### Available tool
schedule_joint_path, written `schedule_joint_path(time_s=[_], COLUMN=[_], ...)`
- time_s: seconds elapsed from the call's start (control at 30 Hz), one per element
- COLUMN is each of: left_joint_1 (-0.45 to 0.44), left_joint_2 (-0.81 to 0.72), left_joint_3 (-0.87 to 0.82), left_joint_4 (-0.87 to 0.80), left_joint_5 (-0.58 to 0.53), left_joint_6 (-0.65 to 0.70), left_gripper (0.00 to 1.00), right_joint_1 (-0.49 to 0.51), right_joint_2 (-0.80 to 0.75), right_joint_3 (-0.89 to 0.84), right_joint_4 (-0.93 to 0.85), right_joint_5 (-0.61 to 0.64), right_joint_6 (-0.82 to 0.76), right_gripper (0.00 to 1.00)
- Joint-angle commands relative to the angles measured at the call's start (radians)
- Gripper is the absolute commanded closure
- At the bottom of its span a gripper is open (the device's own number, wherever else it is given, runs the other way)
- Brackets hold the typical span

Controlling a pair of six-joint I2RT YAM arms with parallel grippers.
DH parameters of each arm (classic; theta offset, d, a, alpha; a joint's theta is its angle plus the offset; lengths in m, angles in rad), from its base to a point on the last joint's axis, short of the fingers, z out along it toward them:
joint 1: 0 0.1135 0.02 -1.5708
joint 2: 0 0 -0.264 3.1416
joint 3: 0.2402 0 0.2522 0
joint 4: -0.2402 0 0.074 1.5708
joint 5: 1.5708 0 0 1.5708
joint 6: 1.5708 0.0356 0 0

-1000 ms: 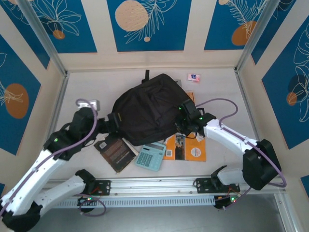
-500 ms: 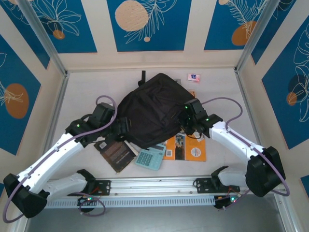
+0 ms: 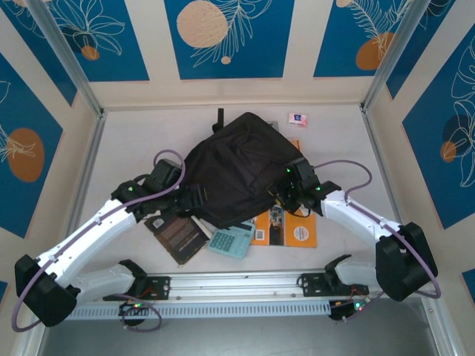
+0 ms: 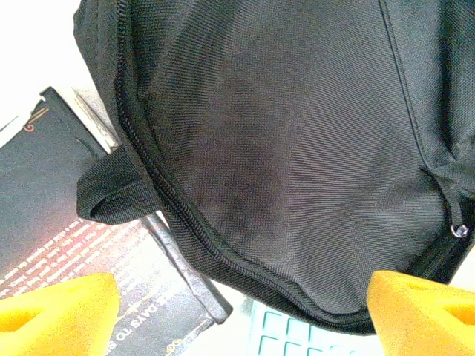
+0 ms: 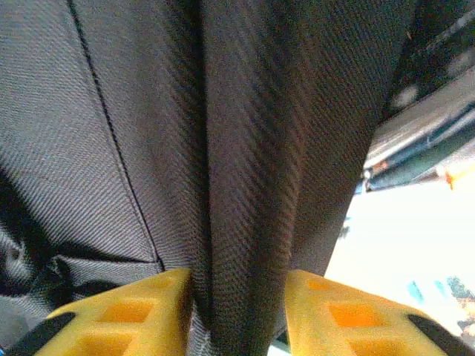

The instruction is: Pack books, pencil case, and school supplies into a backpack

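One backpack (image 3: 234, 167), black and soft, slumped in the middle of the desk (image 3: 126, 141), far bigger than anything else there.

Two hands, both at the backpack's near side. Left hand (image 3: 194, 199) at the near-left edge, fingers (image 4: 56, 311) spread wide over the zip seam, gripping nothing. Right hand (image 3: 286, 194) at the near-right edge, closed on a fold of the black fabric and pinching it between both fingers (image 5: 126, 315).

One dark book (image 3: 177, 236) flat on the desk just beside the left hand, far corner tucked under the backpack. Possibly a second dark cover stacked with it, hard to tell.

Orange books (image 3: 289, 226) with white labels, overlapping, partly under the backpack's near-right edge. Exact count unclear.

One teal calculator (image 3: 230, 242) between the dark book and the orange books, far edge under the backpack.

One small eraser-like block (image 3: 297, 117) at the far right of the desk, apart from the backpack.
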Motion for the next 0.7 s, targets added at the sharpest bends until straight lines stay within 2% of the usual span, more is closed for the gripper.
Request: schedule_joint_path(time_s=[0.0, 0.1, 0.3, 0.53, 0.67], left_joint_1=[0.0, -0.008, -0.007, -0.007, -0.005], left_joint_2=[-0.01, 0.026, 0.083, 0.133, 0.145], left_joint_3=[-0.027, 0.004, 0.042, 0.031, 0.026], left_joint_4=[0.075, 0.082, 0.085, 0.07, 0.063], left_joint_5=[0.099, 0.143, 0.212, 0.224, 0.193], left_joint_6=[-0.002, 0.004, -0.023, -0.021, -0.013], left_gripper=[0.17, 0.18, 0.17, 0.17, 0.17], right_joint_1=[-0.003, -0.004, 0.003, -0.018, -0.068], right_joint_2=[-0.052, -0.041, -0.064, -0.101, -0.049], right_joint_3=[-0.109, -0.223, -0.354, -0.312, -0.274], right_joint_4=[0.254, 0.6, 0.989, 1.038, 1.048], right_joint_5=[-0.113, -0.227, -0.22, -0.183, -0.294], right_joint_6=[-0.024, -0.005, -0.016, -0.04, -0.042], right_gripper=[0.78, 0.98, 1.0, 1.0, 1.0])
